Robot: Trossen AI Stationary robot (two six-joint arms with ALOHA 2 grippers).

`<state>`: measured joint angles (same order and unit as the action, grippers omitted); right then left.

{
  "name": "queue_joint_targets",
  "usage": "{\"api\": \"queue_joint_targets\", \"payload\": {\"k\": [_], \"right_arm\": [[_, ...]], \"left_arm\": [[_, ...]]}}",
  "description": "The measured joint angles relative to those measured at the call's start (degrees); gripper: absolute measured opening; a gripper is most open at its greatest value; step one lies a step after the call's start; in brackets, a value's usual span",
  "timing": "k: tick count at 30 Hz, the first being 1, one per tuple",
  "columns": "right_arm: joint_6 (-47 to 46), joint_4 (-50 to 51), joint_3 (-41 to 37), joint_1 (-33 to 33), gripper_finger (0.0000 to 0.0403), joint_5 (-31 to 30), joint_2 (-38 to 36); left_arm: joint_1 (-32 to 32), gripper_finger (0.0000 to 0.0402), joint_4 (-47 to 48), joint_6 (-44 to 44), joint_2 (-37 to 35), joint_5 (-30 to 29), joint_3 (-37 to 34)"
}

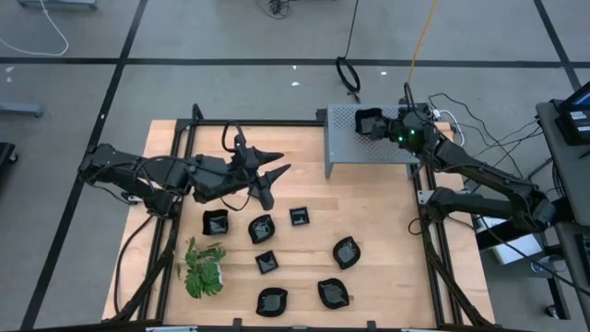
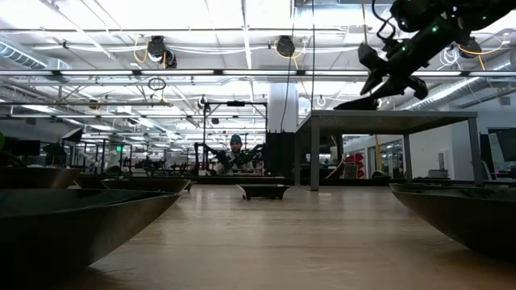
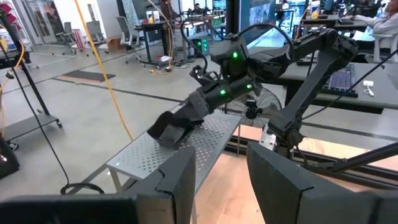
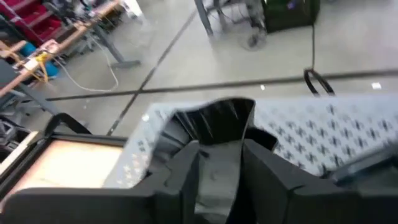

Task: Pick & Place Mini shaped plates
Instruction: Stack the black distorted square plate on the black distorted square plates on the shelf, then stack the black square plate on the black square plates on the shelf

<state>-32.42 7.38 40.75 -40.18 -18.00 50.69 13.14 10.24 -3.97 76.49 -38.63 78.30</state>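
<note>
Several tiny glossy black mini plates lie flat on the wooden table, among them a square plate [image 1: 299,217], a round plate [image 1: 347,252] and a plate [image 1: 216,222] near the plant. My right gripper [image 1: 376,123] is over the grey perforated metal box [image 1: 346,148] at the table's far right, opening around one more black plate [image 3: 166,130]. My left gripper [image 1: 275,171] hovers open above the table's middle, far of the plates, and touches nothing. It points toward the box [image 3: 155,155]. My right gripper [image 4: 221,149] is letting go of the black plate [image 4: 217,121], one rim still between its two fingers. The rest of the plate sticks out beyond the fingertips. The fingers slant down from the table's right. The plate is tilted, its low edge [image 3: 163,138] at or just above the box's perforated top; I cannot tell whether it touches.
A green leafy plant [image 1: 203,269] stands at the table's near left. The box [image 2: 387,117] is a raised shelf on legs with open space under it. A black frame runs along the table's edges [image 1: 426,231]. Cables lie on the floor beyond. A person [image 2: 235,153] sits far off.
</note>
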Motion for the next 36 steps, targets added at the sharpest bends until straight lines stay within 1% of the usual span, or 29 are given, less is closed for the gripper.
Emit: {"api": "queue_joint_targets", "payload": {"k": [6, 12, 14, 17, 19, 23, 25, 29, 34, 36], "right_arm": [[5.06, -7.04, 0.00, 0.15, 0.0139, 0.04, -2.08], [9.22, -9.91, 0.00, 0.21, 0.0141, 0.96, -5.50], [11.80, -11.09, 0.00, 0.53, 0.0141, 5.24, -6.38], [15.05, -13.11, 0.00, 1.94, 0.0141, 15.61, -6.97], [15.01, -14.50, 0.00, 3.46, 0.0141, 21.68, -6.99], [14.24, -15.88, 0.00, 7.12, 0.0141, 28.50, -6.69], [15.12, -16.39, 0.00, 9.35, 0.0141, 28.93, -6.62], [18.35, -16.29, -0.02, 13.66, 0.0141, 25.99, -6.32], [21.23, -16.57, -0.02, 20.57, 0.0141, 24.96, -3.74], [22.37, -16.73, 0.00, 24.34, 0.0141, 22.07, -1.48]], "left_arm": [[0.99, 0.0150, 2.00, -0.45, 0.00, 0.12, 0.00], [2.04, 0.0150, 6.63, -6.25, 0.00, 0.25, 0.00], [2.28, 0.0150, 8.30, -8.08, 0.00, 0.22, 0.00], [2.44, 0.0150, 12.05, -10.36, 0.01, 0.48, 0.00], [2.43, 0.0150, 15.11, -11.75, 0.45, 2.29, 0.00], [2.35, 0.0150, 20.91, -15.65, 1.90, 6.81, 0.00], [2.33, 0.0150, 22.68, -17.28, 3.04, 9.33, 0.00], [2.33, 0.0150, 24.68, -17.48, 6.13, 13.81, 0.00], [2.32, 0.0150, 24.94, -15.69, 9.31, 16.11, 0.00], [2.30, 0.0150, 25.01, -14.77, 9.94, 16.17, 0.00]]}}
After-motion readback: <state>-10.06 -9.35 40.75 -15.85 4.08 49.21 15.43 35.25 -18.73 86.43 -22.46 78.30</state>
